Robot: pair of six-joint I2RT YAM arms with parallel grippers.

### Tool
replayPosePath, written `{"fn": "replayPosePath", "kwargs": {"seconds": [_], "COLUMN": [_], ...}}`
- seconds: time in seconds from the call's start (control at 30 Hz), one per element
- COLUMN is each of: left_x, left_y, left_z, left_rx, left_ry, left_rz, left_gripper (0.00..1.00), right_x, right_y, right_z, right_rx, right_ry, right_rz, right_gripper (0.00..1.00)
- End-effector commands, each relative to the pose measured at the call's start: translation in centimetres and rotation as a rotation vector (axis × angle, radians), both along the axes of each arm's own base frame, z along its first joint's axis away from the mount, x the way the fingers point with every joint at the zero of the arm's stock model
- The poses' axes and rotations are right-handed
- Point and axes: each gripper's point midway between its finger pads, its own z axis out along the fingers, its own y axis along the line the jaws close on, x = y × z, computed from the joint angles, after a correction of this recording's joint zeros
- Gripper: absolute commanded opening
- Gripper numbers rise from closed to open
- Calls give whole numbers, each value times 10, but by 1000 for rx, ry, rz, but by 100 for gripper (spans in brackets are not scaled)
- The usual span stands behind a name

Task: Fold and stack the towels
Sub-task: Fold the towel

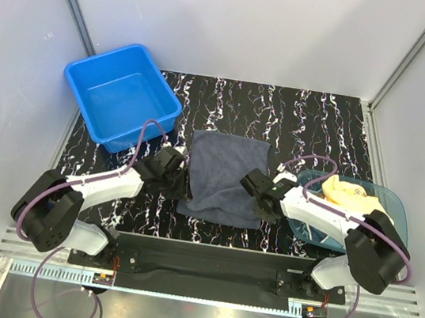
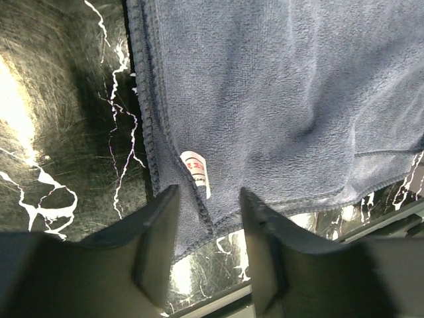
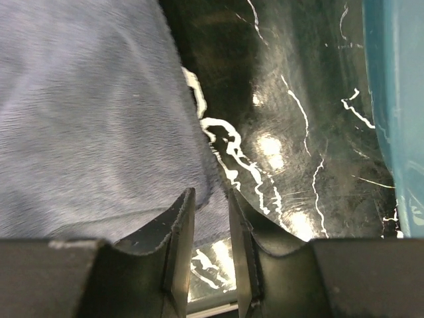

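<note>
A dark navy-grey towel lies spread flat in the middle of the black marbled table. My left gripper is at its left edge. In the left wrist view the left gripper is open, its jaws astride the towel's near corner beside a white tag. My right gripper is at the towel's right edge. In the right wrist view the right gripper has a narrow gap, with the towel's corner edge lying between the jaws, not visibly pinched. A yellow towel lies bunched in the teal bowl.
A blue plastic tub stands at the back left, with nothing in it. The teal bowl sits at the right, under the right arm, and its wall shows in the right wrist view. White walls close in the table.
</note>
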Motion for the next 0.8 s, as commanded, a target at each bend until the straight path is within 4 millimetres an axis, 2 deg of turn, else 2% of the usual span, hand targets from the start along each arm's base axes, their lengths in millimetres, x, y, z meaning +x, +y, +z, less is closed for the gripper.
{"fn": "replayPosePath", "kwargs": {"seconds": [0.0,0.1,0.13,0.23,0.37,0.47,0.77], "left_x": [5,5,4,5,5,4,2], "left_y": [0,1,1,1,1,1,2], "left_z": [-3,-3,-3,-1,0,-1,-4], "left_rx": [-1,-1,-1,3,6,10,18], "left_ry": [-34,-36,-36,-35,-35,-33,-23], "left_rz": [16,22,20,21,19,20,22], "left_gripper": [37,29,21,12,4,0,0], "right_x": [3,1,2,1,2,3,8], "right_y": [0,-2,-3,-5,-4,-1,0], "right_z": [-9,-13,-13,-14,-13,-13,-14], "right_rx": [17,13,12,8,26,36,36], "right_ry": [-11,-8,-13,-19,-32,-37,-50], "right_rz": [-53,-53,-54,-60,-64,-63,-70], "right_gripper": [33,31,30,24,24,27,28]}}
